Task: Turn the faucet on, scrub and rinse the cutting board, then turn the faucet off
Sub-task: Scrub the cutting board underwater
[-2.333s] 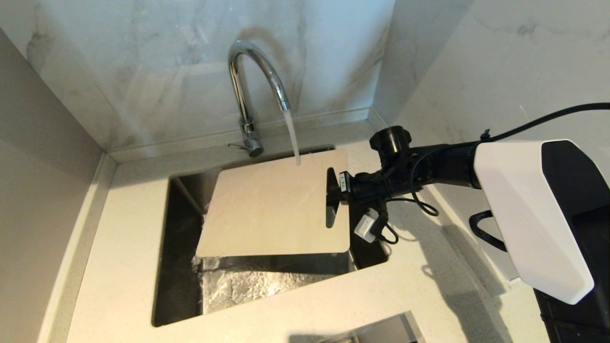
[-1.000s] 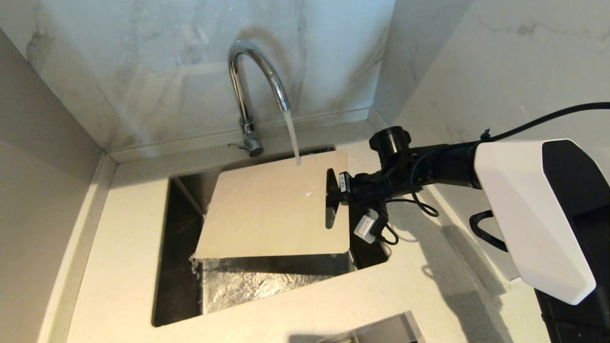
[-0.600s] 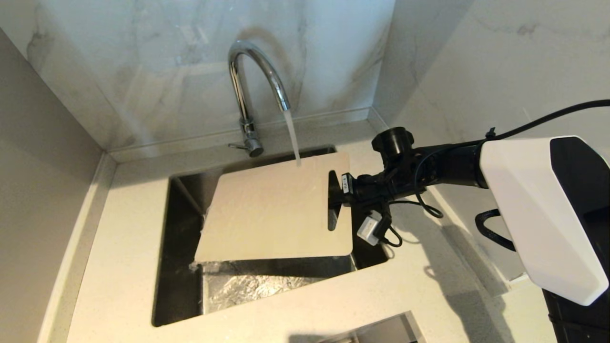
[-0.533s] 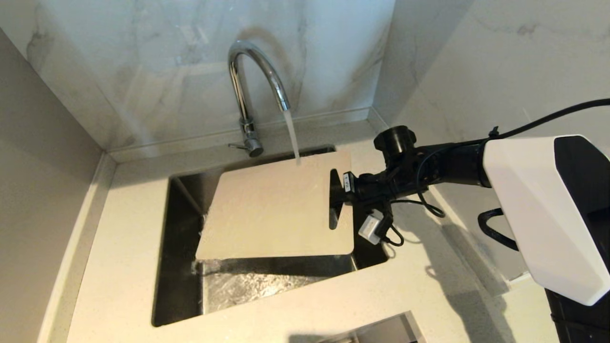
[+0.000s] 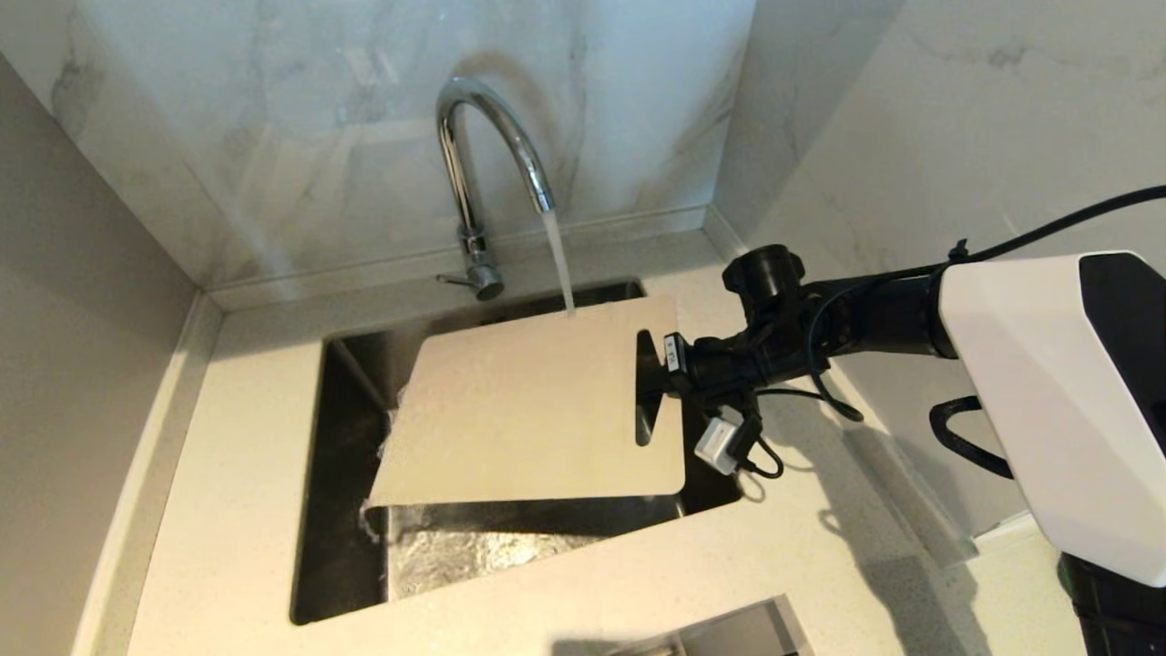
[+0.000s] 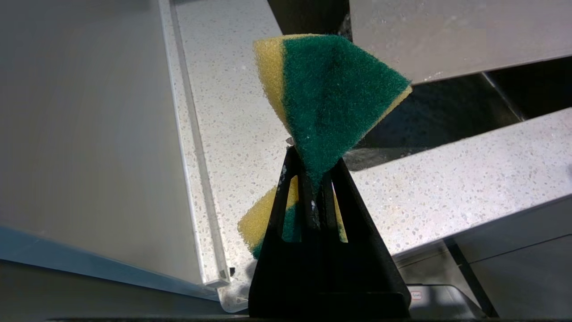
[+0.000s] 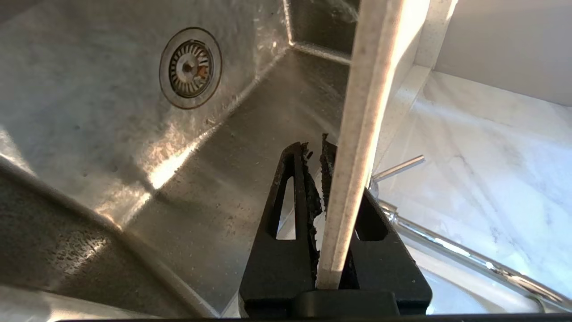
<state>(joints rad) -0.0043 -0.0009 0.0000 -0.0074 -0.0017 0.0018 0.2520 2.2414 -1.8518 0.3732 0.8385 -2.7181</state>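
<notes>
Speckled countertop (image 5: 228, 510) surrounds steel sink (image 5: 346, 510); marble walls (image 5: 301, 128).

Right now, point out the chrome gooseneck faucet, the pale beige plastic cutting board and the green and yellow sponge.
chrome gooseneck faucet (image 5: 492, 114), head view, arched spout.
pale beige plastic cutting board (image 5: 519, 410), head view, wet top face.
green and yellow sponge (image 6: 333, 94), left wrist view, green scouring side.

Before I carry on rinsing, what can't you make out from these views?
- Sink floor and drain: head view, mostly covered by the cutting board.
- Left gripper with sponge: outside the head view.
- Board's top face: right wrist view shows only its edge.
- Faucet spout: cut off in the right wrist view.
</notes>
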